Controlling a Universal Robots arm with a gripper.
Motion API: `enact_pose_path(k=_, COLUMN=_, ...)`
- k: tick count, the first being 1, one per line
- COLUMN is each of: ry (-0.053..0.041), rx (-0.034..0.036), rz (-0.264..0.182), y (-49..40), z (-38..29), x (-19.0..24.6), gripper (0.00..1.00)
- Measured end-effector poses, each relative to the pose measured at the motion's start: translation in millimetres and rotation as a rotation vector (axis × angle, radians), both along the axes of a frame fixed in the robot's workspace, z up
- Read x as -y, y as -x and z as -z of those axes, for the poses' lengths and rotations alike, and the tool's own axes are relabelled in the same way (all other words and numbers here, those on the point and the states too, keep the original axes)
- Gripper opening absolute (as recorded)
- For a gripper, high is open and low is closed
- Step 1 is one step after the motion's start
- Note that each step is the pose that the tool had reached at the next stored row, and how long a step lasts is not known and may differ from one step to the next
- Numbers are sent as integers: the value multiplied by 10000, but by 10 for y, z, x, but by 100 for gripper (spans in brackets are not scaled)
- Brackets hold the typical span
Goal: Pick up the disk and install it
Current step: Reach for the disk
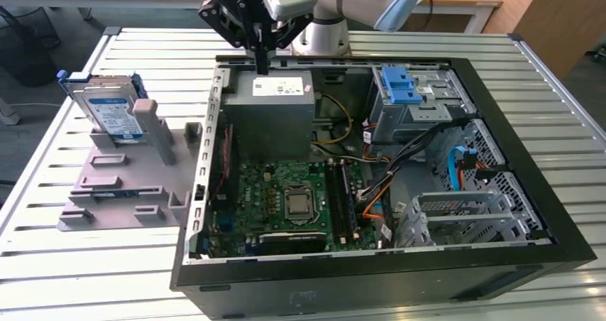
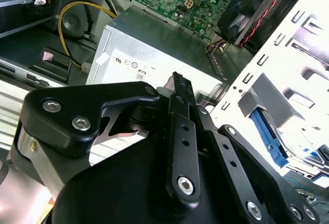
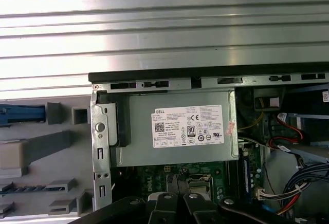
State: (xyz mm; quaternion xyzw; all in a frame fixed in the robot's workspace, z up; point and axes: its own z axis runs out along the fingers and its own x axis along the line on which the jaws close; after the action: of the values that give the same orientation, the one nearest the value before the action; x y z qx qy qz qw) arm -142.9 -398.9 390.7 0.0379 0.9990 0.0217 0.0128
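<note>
The disk (image 1: 112,112), silver with a blue-and-white label and a blue frame, stands upright in a grey holder (image 1: 123,186) on the table, at the exterior view's left of the open computer case (image 1: 379,264). Its blue edge (image 3: 20,113) shows in the first wrist view. My gripper (image 1: 260,60) hangs over the case's back edge, above the grey power supply box (image 1: 270,108), well apart from the disk. The black fingers (image 2: 178,88) press together with nothing between them, and their tips (image 3: 177,182) point down at the box (image 3: 175,131).
Inside the case lie a green motherboard (image 1: 289,197), a drive cage with a blue latch (image 1: 402,86) and a silver bay (image 1: 464,214) with loose cables. The case walls stand up around them. The slatted metal table (image 1: 142,58) stretches out on both sides.
</note>
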Motion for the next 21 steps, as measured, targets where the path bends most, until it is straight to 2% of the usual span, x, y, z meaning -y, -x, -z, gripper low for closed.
enact_pose_path(k=21, ry=0, rx=-8, rz=0, y=58, z=9, x=0, gripper=11)
